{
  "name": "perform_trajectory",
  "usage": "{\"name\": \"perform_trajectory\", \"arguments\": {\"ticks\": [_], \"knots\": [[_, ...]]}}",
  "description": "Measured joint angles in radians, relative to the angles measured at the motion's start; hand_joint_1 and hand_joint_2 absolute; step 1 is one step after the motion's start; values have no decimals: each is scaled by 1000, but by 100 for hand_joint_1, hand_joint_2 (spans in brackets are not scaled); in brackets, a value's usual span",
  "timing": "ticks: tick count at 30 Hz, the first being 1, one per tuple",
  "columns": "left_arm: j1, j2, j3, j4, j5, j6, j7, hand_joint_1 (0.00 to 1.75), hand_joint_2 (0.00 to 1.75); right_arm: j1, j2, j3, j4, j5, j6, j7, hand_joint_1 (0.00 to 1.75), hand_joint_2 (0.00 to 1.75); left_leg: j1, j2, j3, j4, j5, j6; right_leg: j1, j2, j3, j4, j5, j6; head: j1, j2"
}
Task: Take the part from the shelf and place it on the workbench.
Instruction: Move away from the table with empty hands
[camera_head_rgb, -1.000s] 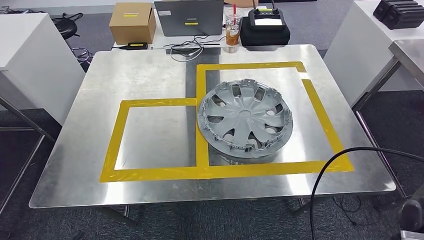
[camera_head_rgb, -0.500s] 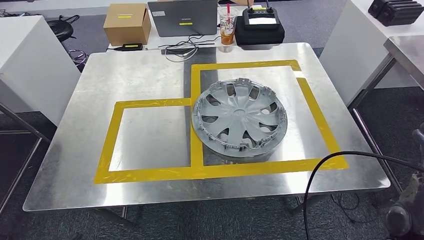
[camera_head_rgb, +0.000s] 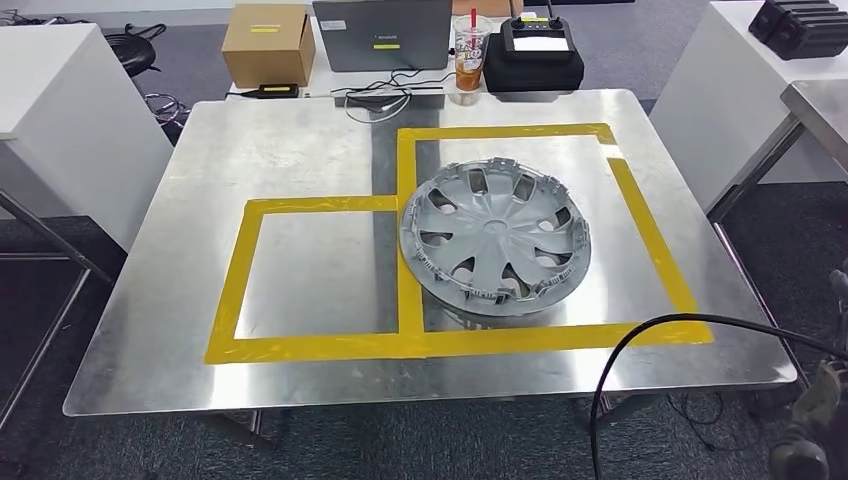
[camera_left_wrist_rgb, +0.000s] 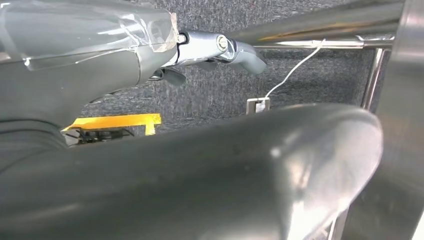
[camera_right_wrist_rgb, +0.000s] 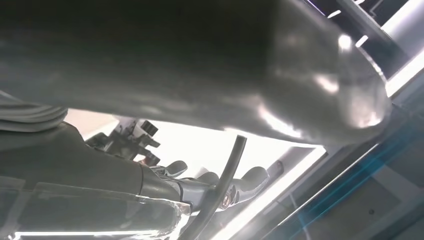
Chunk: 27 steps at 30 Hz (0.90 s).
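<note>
**Resting on the workbench: the wheel cover, free of both hands**

Lying flat on the steel workbench (camera_head_rgb: 200, 300), the wheel cover (camera_head_rgb: 494, 236) sits inside the larger of two yellow tape outlines (camera_head_rgb: 640, 220), its near-left rim overlapping the tape strip shared with the smaller outline; it is a round, shallow disc of matte silver-grey plastic, with curved spokes fanning from a plain hub, dark teardrop openings between them, and small clips standing along its edge; neither hand touches it. The left hand (camera_left_wrist_rgb: 220, 47), seen from the left wrist camera, holds nothing: pale metallic fingers (camera_left_wrist_rgb: 242, 50) reach out over dark speckled carpet beside a steel table leg, slightly bent, not closed on anything. The right hand (camera_right_wrist_rgb: 210, 185) shows in the right wrist camera against strong glare; grey rounded fingertips (camera_right_wrist_rgb: 255, 177) lie apart with a black cable (camera_right_wrist_rgb: 227, 175) crossing in front of them; whether they press on anything I cannot tell, so its state is left undecided. The bench top is brushed metal with rounded corners, dully reflective; the same kind of black cable (camera_head_rgb: 640, 350) arcs over its near right corner. Beyond the far edge stand a brown cardboard box (camera_head_rgb: 267, 44), an open grey laptop (camera_head_rgb: 381, 34), a clear plastic cup (camera_head_rgb: 471, 58) of amber drink with a red straw, and a black case (camera_head_rgb: 533, 58) carrying a handset with a pale screen; white tables flank both sides.
</note>
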Motion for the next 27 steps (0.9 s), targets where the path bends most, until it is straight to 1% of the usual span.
{"name": "perform_trajectory", "arguments": {"ticks": [1, 2, 3, 4, 5, 6, 8, 9, 10, 11, 12, 13, 14, 15, 16, 17, 18, 19, 20, 21, 22, 23, 24, 25, 26, 27], "knots": [[2, 0, 0, -3, -4, -1, -4, 0, 0, 1, 2, 0, -2, -5, 1, 0, 0, 0, -2, 0, -4, 3, 0, -4, 2, 0, 5, -12, 5, -7, -1, 0], [3, 0, 0, -5, -8, -1, -8, 0, 0, 2, 5, 1, -3, -10, 3, 1, 0, 0, -4, -1, -6, 6, 0, -7, 4, 1, 4, -11, 10, -12, -1, 0], [5, 1, 0, -7, -10, 0, -10, 0, 0, 3, 8, 1, -3, -14, 6, 1, 0, 0, -2, -1, -8, 7, 1, -11, 1, 1, 1, -10, 13, -18, -1, 0], [7, 0, 0, -9, -13, 0, -12, 0, 0, 4, 11, 1, -3, -17, 10, 2, 0, 0, -1, 0, -11, 14, -6, -15, -1, 1, -1, -11, 17, -23, -1, 0], [9, 1, 0, -10, -15, 1, -13, 0, 0, 5, 14, 1, -3, -20, 14, 2, 0, 0, 1, 0, -18, 34, -26, -21, -4, 0, -4, -12, 21, -29, -3, 0], [10, 1, 0, -11, -14, 2, -13, 0, 0, 7, 17, 1, -3, -22, 18, 3, 0, 0, 4, 0, -32, 72, -60, -28, -7, 0, -9, -14, 25, -35, -4, 0], [12, 2, 0, -11, -9, 3, -11, 0, 0, 13, 25, 1, -3, -24, 28, 6, 0, 0, 11, 0, -76, 200, -147, -40, -5, -1, -22, -13, 35, -40, -7, 0], [13, 2, 0, -11, -5, 3, -9, 0, 0, 17, 29, 1, -3, -26, 34, 7, 0, 0, 14, 0, -94, 259, -177, -42, -5, -2, -30, -13, 41, -41, -8, 0], [14, 2, 0, -11, -1, 3, -7, 0, 0, 21, 33, 1, -3, -27, 40, 8, 0, 0, 15, 0, -99, 292, -192, -44, -4, -2, -38, -12, 47, -40, -8, 0], [14, 2, 0, -11, 3, 3, -4, 0, 0, 24, 38, 1, -3, -28, 46, 10, 0, 0, 16, 0, -82, 282, -185, -43, -3, -1, -45, -12, 53, -39, -8, 0], [15, 2, 0, -11, 6, 3, -2, 0, 0, 28, 42, 1, -3, -29, 50, 10, 0, 0, 17, 0, -46, 232, -164, -41, -3, -1, -51, -12, 59, -37, -8, 0], [15, 2, 0, -12, 9, 3, -1, 0, 0, 31, 45, 1, -3, -30, 54, 10, 0, 0, 17, 0, 6, 154, -136, -37, -3, -1, -56, -12, 65, -35, -8, 0], [15, 3, 0, -12, 11, 3, 0, 0, 0, 34, 48, 1, -4, -31, 57, 10, 0, 0, 15, 0, 54, 76, -114, -34, -1, 0, -58, -13, 71, -31, -7, 0], [15, 3, 0, -13, 14, 3, 1, 0, 0, 36, 51, 1, -4, -33, 61, 11, 0, 0, 12, -1, 87, 19, -99, -29, -1, 0, -59, -14, 78, -26, -7, 0], [15, 3, 0, -13, 16, 3, 3, 0, 0, 38, 54, 1, -5, -33, 66, 13, 0, 0, 8, -1, 102, -11, -91, -24, -1, -1, -59, -15, 84, -20, -7, 0], [16, 3, 0, -14, 19, 3, 5, 0, 0, 41, 57, 1, -5, -34, 70, 15, 0, 0, 3, -1, 100, -17, -88, -19, -1, -1, -59, -18, 91, -13, -6, 0], [17, 3, 0, -16, 21, 2, 7, 0, 0, 44, 59, 1, -6, -34, 74, 17, 0, 0, 0, -1, 94, -18, -79, -12, -2, -2, -59, -22, 100, -5, -7, 0], [19, 3, 0, -18, 23, 2, 9, 0, 0, 47, 60, 1, -6, -34, 78, 19, 0, 0, 2, 2, 89, -21, -68, -5, -3, -1, -62, -23, 104, 0, -7, 0], [20, 3, 0, -20, 25, 1, 10, 0, 0, 51, 62, 0, -7, -34, 82, 21, 0, 0, 3, 4, 80, -26, -54, 4, -2, -1, -70, -14, 93, 0, -6, 0], [20, 2, 1, -21, 28, 1, 11, 0, 0, 54, 63, 0, -7, -34, 86, 23, 0, 0, 5, 6, 69, -32, -39, 11, -1, -1, -84, 12, 67, -4, -5, 0], [20, 1, 1, -21, 29, 0, 12, 0, 0, 56, 64, 0, -7, -34, 89, 24, 0, 0, 6, 8, 56, -35, -25, 17, -1, -1, -102, 59, 24, -11, -3, 0], [20, 1, 1, -21, 30, 0, 13, 0, 0, 58, 65, -1, -7, -34, 91, 26, 0, 0, 3, 9, 41, -35, -13, 21, 0, -1, -121, 123, -24, -17, -2, 0], [20, 0, 1, -21, 30, 0, 14, 0, 0, 59, 66, -1, -7, -35, 92, 27, 0, 0, 0, 10, 27, -33, -2, 22, 0, -1, -135, 190, -62, -18, -1, 0], [21, 0, 1, -21, 30, 0, 14, 0, 0, 60, 67, -1, -6, -34, 94, 30, 0, 0, -3, 11, 12, -31, 8, 23, 0, -1, -138, 241, -85, -15, -1, 0], [21, 0, 1, -21, 30, 0, 14, 0, 0, 61, 68, -1, -6, -34, 98, 34, 0, 0, -5, 12, -2, -27, 17, 23, 0, -1, -125, 261, -88, -9, -1, 0], [21, 0, 2, -21, 30, 0, 15, 0, 0, 62, 70, -1, -5, -34, 104, 39, 0, 0, -6, 12, -15, -22, 25, 23, 1, -1, -92, 240, -76, -2, -1, 0]]}}
